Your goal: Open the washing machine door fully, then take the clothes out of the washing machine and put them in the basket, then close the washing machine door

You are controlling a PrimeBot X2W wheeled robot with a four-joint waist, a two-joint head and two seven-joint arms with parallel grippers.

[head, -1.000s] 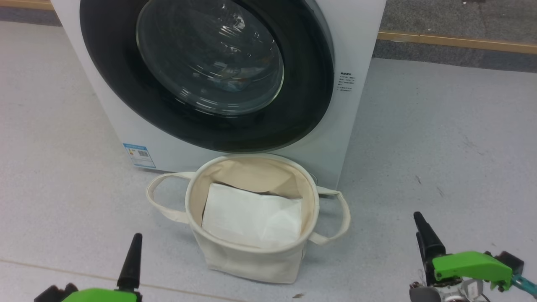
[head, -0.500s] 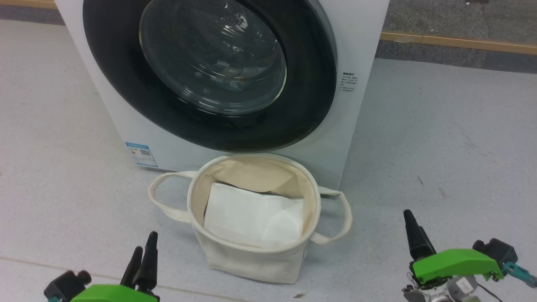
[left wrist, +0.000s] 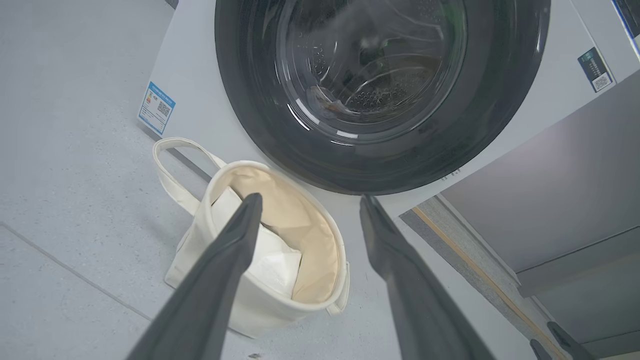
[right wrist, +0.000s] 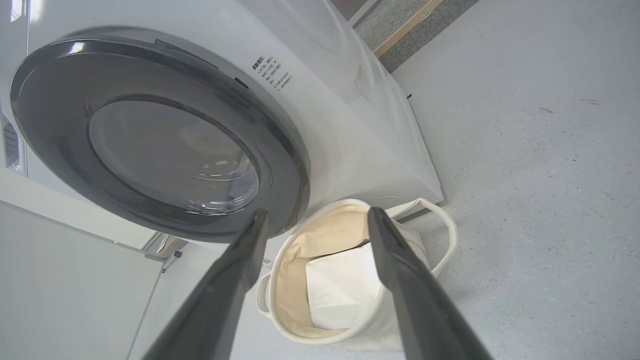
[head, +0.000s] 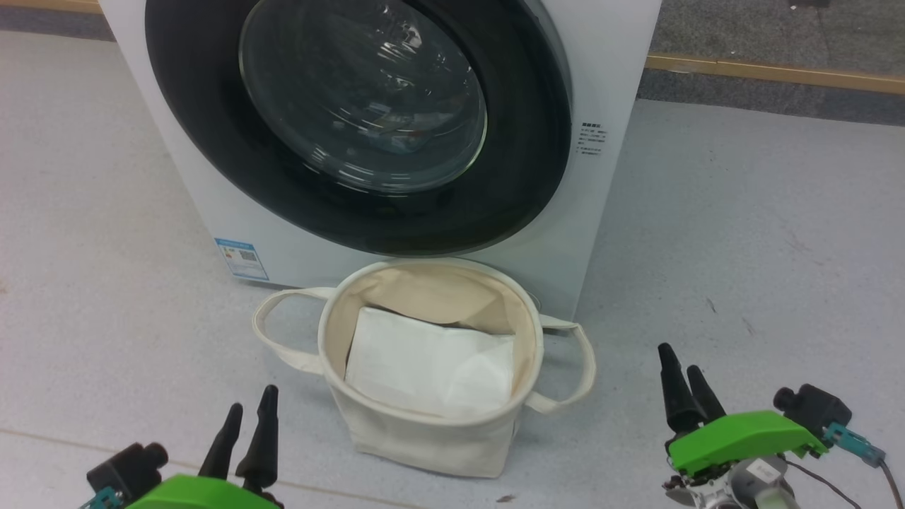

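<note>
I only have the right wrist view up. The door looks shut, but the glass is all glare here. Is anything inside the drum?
Observer: Yes. In the head view, through the washing machine door, a pale blue patch of the clothes lies low behind the glass.
Operator: Where is the left gripper?
Observer: The left gripper is at the head view's lower left, left of the basket, with its fingers apart and holding nothing.
Operator: And how does my right gripper sit against the basket?
Observer: The right gripper is out to the basket's right, apart from its loop handle.
</note>
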